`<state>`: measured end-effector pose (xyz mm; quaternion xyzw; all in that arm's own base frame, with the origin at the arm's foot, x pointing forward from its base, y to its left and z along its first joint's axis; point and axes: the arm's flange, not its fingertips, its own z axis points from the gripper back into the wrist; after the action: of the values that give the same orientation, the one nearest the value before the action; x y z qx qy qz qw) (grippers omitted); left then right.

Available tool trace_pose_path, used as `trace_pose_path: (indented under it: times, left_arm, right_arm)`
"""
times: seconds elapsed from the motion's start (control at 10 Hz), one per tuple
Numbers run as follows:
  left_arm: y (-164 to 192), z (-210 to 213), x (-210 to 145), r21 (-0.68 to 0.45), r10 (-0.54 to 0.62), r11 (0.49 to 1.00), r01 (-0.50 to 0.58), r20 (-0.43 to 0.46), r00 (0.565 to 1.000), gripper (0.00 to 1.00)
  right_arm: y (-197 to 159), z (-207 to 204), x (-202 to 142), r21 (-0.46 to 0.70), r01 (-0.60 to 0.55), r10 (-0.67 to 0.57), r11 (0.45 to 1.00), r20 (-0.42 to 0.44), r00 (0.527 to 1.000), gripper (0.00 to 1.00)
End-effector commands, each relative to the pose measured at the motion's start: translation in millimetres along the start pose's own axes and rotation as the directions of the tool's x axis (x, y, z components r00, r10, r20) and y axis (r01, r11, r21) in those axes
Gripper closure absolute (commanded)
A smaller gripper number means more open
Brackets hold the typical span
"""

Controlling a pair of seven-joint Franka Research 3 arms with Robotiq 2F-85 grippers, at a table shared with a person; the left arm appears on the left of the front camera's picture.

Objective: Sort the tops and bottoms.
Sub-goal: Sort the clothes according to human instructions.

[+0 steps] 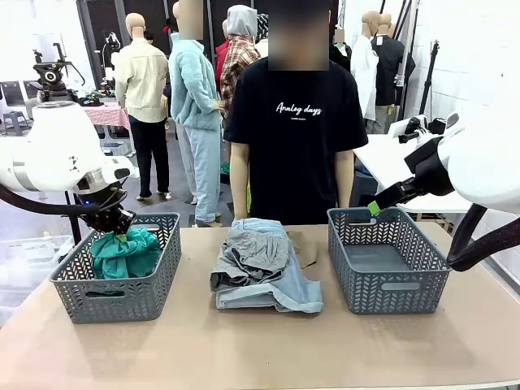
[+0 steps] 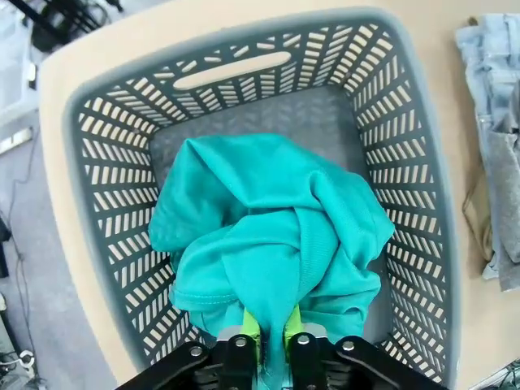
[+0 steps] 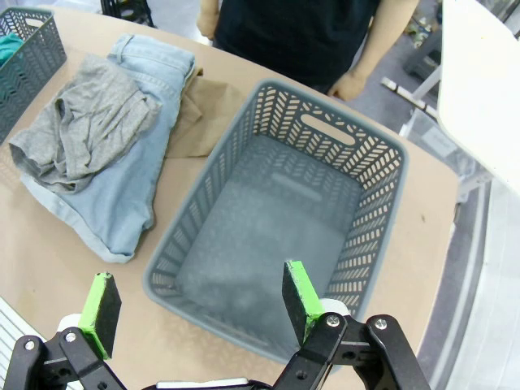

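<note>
Left gripper [image 2: 270, 322] is clenched on the teal top [image 2: 268, 219], bunched inside the left basket [image 2: 106, 146]. It should release fully and lift straight up so the cloth doesn't snag. Right gripper [image 3: 195, 302] is spread empty above the right basket [image 3: 268, 106]. Grey top [image 3: 85, 122] lies on the denim shorts [image 3: 122, 191] mid-desk [image 1: 244, 349].

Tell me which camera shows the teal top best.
The left wrist view: it looks straight down on the teal top, bunched in the grey basket, one fold pinched in the left gripper. The front view hides its lower part behind the basket wall; the right wrist view catches a corner sliver.
</note>
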<state>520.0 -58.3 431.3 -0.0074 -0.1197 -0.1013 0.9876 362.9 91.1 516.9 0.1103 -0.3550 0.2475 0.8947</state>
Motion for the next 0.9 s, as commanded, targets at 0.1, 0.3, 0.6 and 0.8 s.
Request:
trace_pose_path:
  times: [0.1, 0.3, 0.6, 0.8]
  left_arm:
    - [0, 8, 5, -0.03, 0.02, 0.999, -0.02, 0.024, 1.0, 0.29]
    - [0, 1, 1, -0.012, 0.012, 1.0, -0.012, 0.005, 1.0, 0.09]
    - [0, 1, 1, -0.012, 0.012, 1.0, -0.012, 0.005, 1.0, 0.09]
    - [0, 1, 1, -0.012, 0.012, 1.0, -0.012, 0.005, 1.0, 0.09]
  right_arm:
    - [-1, -2, 0, 0.013, 0.0, 0.0, 1.0, 0.007, 1.0, 0.0]
    - [-1, -2, 0, 0.013, 0.0, 0.0, 1.0, 0.007, 1.0, 0.0]
    - [-1, -2, 0, 0.013, 0.0, 0.0, 1.0, 0.007, 1.0, 0.0]
    - [-1, -2, 0, 0.013, 0.0, 0.0, 1.0, 0.007, 1.0, 0.0]
